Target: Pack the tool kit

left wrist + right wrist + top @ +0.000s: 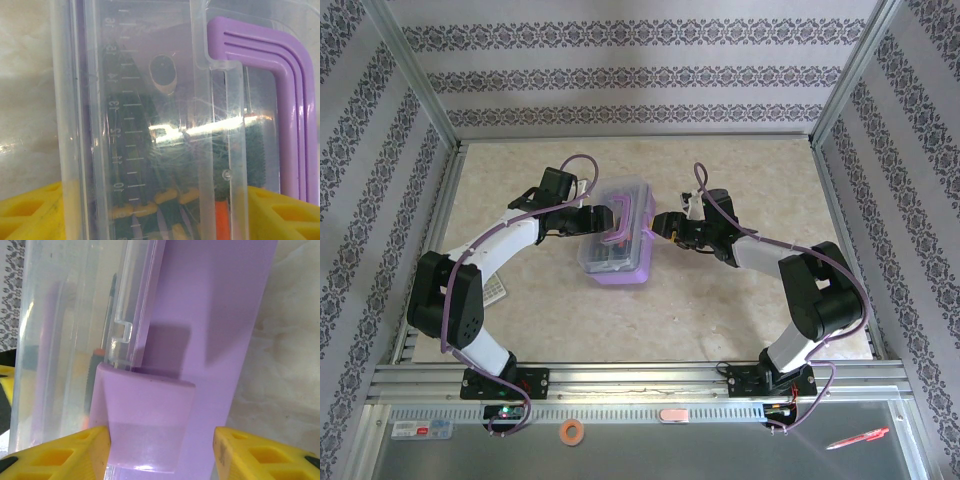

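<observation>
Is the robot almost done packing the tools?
Nearly, it seems. Done: screwdrivers lie inside the purple case under its clear lid. In hand: the right gripper sits open around the side latch. To do: probably snapping that latch; I cannot tell if it is locked.

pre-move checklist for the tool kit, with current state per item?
1. Tools in case: ok, screwdriver visible through the lid.
2. Clear lid down on the base: looks ok.
3. Purple latch snapped shut: cannot tell.
4. Right hand open, straddling the latch: ok.
5. Left hand steadying the lid beside the handle: contact cannot tell.
</observation>
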